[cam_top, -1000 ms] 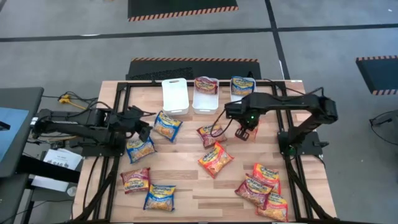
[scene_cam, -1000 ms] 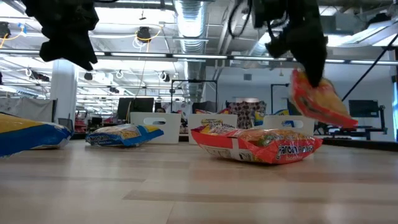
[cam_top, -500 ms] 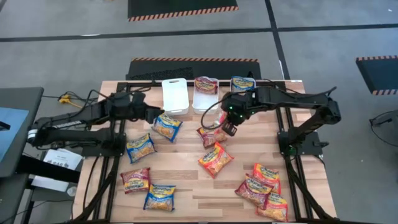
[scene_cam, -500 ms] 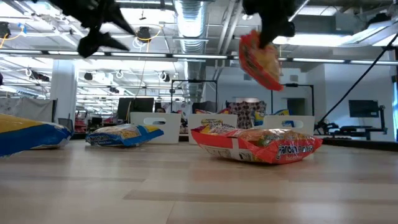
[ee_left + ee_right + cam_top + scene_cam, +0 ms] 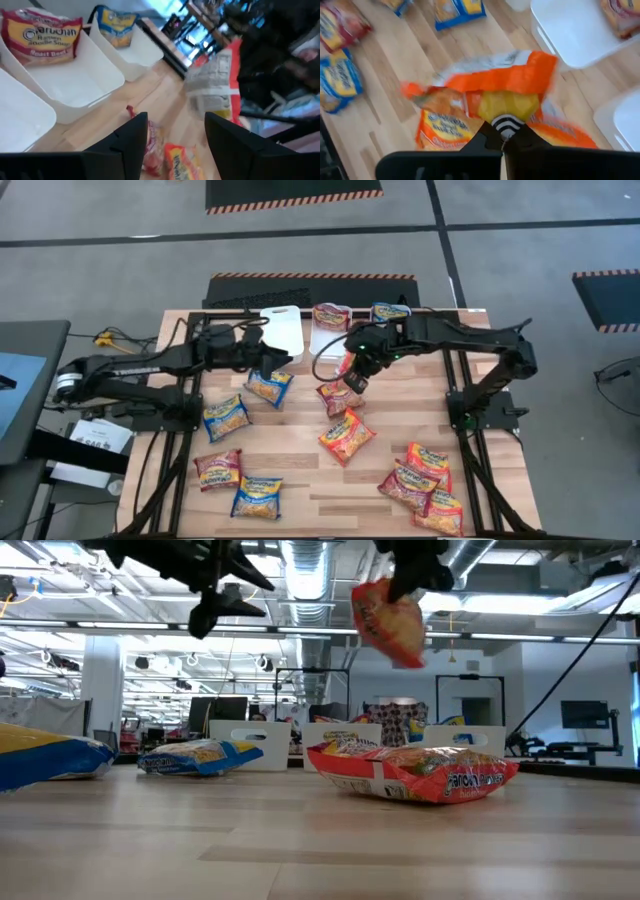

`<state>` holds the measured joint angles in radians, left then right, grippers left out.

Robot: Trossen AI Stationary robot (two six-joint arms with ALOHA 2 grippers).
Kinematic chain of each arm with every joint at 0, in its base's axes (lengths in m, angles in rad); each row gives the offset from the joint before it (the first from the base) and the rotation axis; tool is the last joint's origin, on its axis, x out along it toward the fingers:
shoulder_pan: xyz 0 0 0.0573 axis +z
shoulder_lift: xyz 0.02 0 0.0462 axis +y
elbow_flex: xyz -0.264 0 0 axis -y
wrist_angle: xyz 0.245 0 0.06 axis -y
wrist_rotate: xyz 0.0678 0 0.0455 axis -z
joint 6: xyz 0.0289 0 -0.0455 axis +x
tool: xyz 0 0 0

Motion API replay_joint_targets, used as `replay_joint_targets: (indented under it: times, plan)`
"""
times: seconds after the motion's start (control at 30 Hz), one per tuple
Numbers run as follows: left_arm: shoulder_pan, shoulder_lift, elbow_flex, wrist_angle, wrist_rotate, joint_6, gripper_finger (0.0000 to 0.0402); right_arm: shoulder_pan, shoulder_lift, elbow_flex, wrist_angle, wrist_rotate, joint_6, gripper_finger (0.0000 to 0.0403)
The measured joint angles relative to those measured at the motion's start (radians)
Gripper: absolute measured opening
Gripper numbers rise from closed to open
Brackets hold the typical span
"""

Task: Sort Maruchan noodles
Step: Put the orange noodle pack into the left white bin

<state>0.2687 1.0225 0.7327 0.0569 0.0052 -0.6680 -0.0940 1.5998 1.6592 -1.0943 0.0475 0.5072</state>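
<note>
My right gripper [image 5: 353, 373] is shut on an orange noodle packet [image 5: 392, 625], high above the table's middle and just short of the white bins. The middle bin [image 5: 322, 343] holds a maroon packet [image 5: 330, 315], and the right bin holds a blue one [image 5: 390, 311]. My left gripper [image 5: 279, 362] hovers open and about level at the near end of the left bin [image 5: 285, 320], with nothing between its fingers [image 5: 132, 135]. More packets lie flat on the table: a blue one [image 5: 268, 385], a maroon one [image 5: 335, 397] and an orange one [image 5: 347, 435]. My right gripper pinches the orange packet at one edge [image 5: 506, 116] between its two shut fingers, which slant down from above. The packet hangs tilted below the fingers [image 5: 408, 575], clear of the table and of the packets under it.
Blue packets [image 5: 225, 418] [image 5: 257, 495] and a maroon one [image 5: 217, 468] lie at the near left. Two orange packets [image 5: 420, 478] and a maroon one are piled at the near right. Black frame rails [image 5: 180, 430] run along the table's left and right sides.
My right gripper has risen and gone toward the table's left and far edge with the orange packet, which swings below it, lifted higher. My left gripper has gone toward the table's right, up to the left bin, and has tipped up to about level.
</note>
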Motion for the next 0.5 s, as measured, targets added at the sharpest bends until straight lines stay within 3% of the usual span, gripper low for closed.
replay_joint_targets:
  times: [0.5]
  plan:
    - [-0.006, 0.205, 0.138, 0.006, 0.096, 0.137, 0.0183, -0.012, 0.22, 0.233, -0.103, 0.004, -0.029, 0.0007]
